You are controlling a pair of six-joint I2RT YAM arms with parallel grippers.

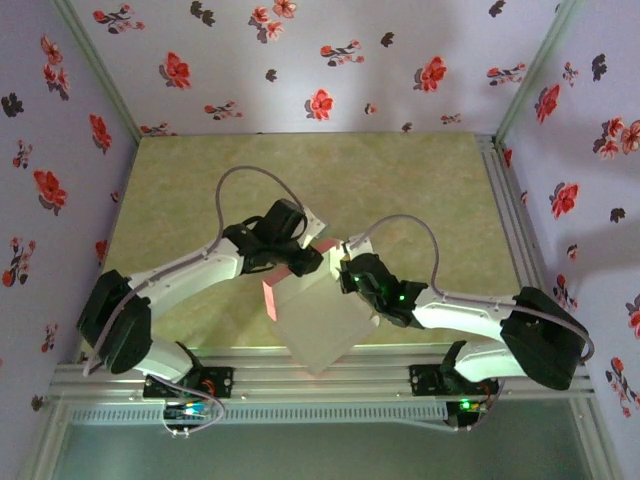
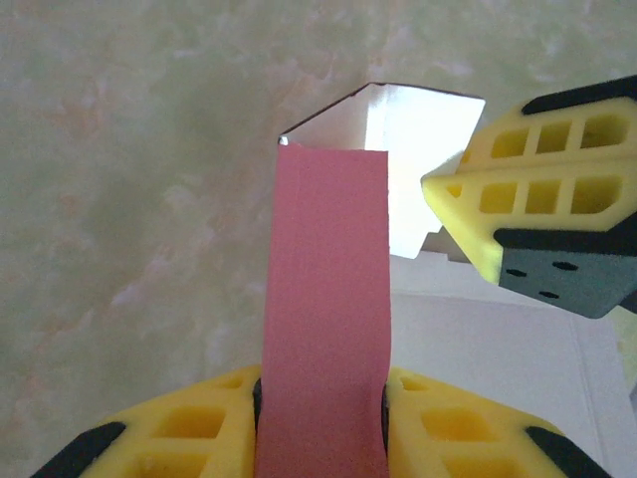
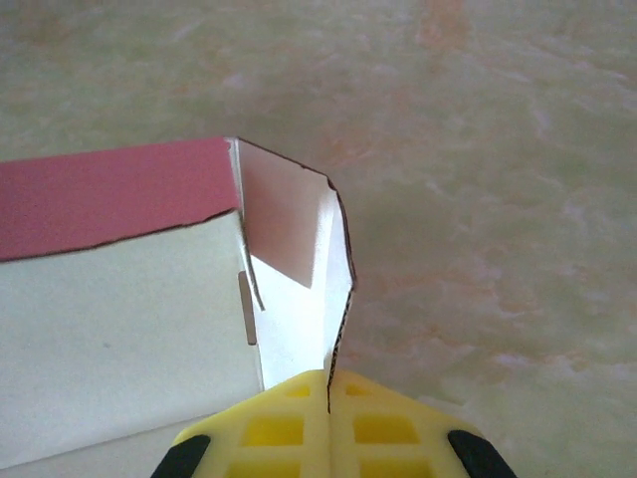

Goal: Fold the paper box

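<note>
Clamped on the paper box (image 1: 320,322), the left claw (image 2: 323,413) has its yellow fingers (image 2: 189,430) pressed on either side of a salmon pink wall (image 2: 323,279), which rises straight up out of the grip in the left wrist view. The right claw (image 3: 328,398) is pinched tight as well. Its two fingers (image 3: 388,430) meet on the thin edge of a corner flap (image 3: 299,289) that stands upright at the end of that pink wall.

The box is held up above the green marbled table (image 1: 420,190), in the near middle, between the two claws. From above, its near corner shows over the metal front rail (image 1: 250,380). It is a half-raised shell and not a closed container. A broad pale grey panel (image 1: 330,335) slopes toward the arms' bases, the pink wall runs along its left edge, and the flap turns the corner at the far end. The inner faces that show are bare pale card, bright where light falls on the flap. A small notched tab lies beside the fold where wall and flap meet.

In the left wrist view the right claw is just beside the far flap, to the right of the pink wall.
</note>
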